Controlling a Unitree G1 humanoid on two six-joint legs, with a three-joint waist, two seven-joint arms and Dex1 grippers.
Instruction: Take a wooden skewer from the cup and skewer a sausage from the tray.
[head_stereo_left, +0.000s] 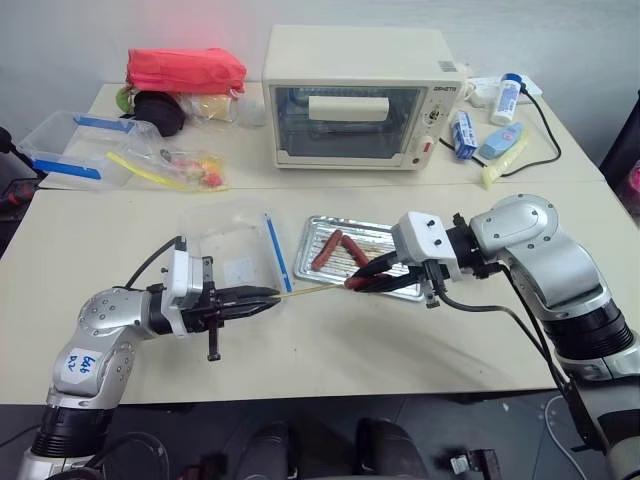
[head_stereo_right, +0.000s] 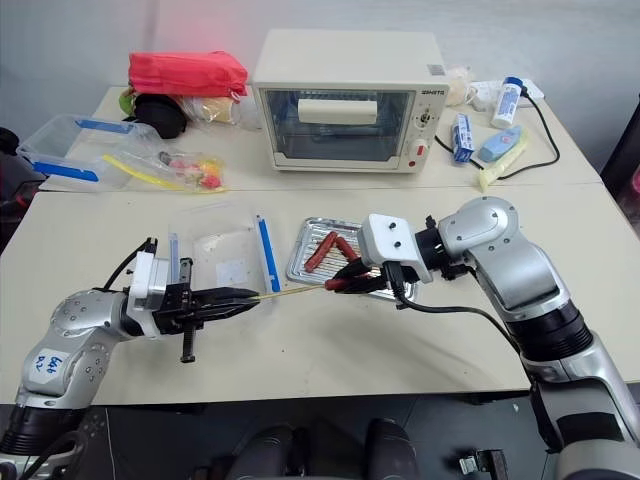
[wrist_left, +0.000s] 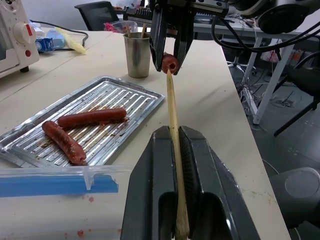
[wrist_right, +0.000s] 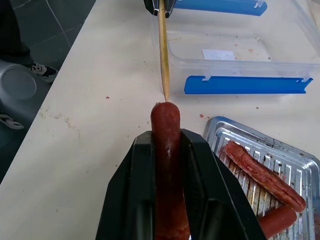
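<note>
Sausage-skewering things lie on a pale beige table (head_stereo_left: 330, 350), and the biggest item on it is a cream-coloured boxy toaster oven (head_stereo_left: 360, 95) with a glass door, standing at the far side. Nearer the robot sits a clear plastic box (head_stereo_left: 232, 255) with blue clips, just beside the shallow rectangular shiny silver metal tray (head_stereo_left: 325, 228) with its ribbed bottom. Two slim reddish-brown sausages (wrist_left: 75, 130) lie in that tray, their ends close together. A small plain dull silver-grey metal cup (wrist_left: 137, 54) stands on the table beyond the tray's far corner, with stick ends poking out of it.

Above the table in front of the tray, the two arms face each other. The right gripper (head_stereo_left: 370, 281) has its black fingers closed on a third slim reddish-brown sausage (wrist_right: 167, 170), which lies lengthwise between them with its rounded end sticking out toward the other arm. The left gripper (head_stereo_left: 262, 298) is clamped tight on the very thin pale tan wooden skewer (wrist_left: 173, 145), which runs out between its fingers roughly level toward the right arm. The skewer's tip meets the exposed end of the held sausage, right at its centre; how far it has entered cannot be told.
</note>
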